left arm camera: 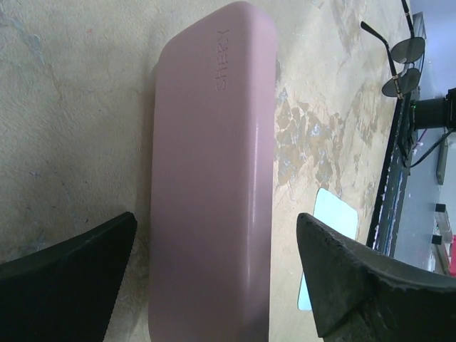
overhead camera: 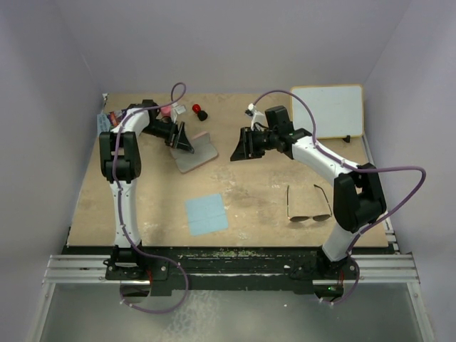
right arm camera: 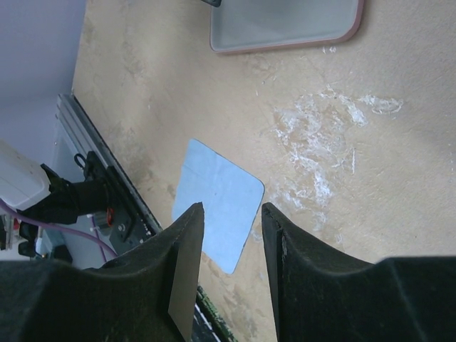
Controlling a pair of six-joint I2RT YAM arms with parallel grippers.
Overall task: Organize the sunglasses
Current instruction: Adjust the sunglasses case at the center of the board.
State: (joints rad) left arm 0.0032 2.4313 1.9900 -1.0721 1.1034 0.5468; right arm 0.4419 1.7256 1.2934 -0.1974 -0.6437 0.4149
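Observation:
The sunglasses (overhead camera: 310, 206) lie on the table at the right, in front of the right arm's base, temple arms unfolded; they also show in the left wrist view (left arm camera: 401, 65) at the top right. The pink case (overhead camera: 197, 154) lies open at the back middle-left. My left gripper (overhead camera: 182, 138) is wide open over the case (left arm camera: 214, 164), one finger on each side, not touching it (left arm camera: 215, 221). My right gripper (overhead camera: 241, 146) is open and empty above the table's middle (right arm camera: 231, 214), far from the sunglasses.
A light-blue square cloth (overhead camera: 206, 214) lies at the front middle, seen in the right wrist view (right arm camera: 217, 203) too. A white board (overhead camera: 328, 110) stands at the back right. Small red and pink items (overhead camera: 199, 111) sit at the back left.

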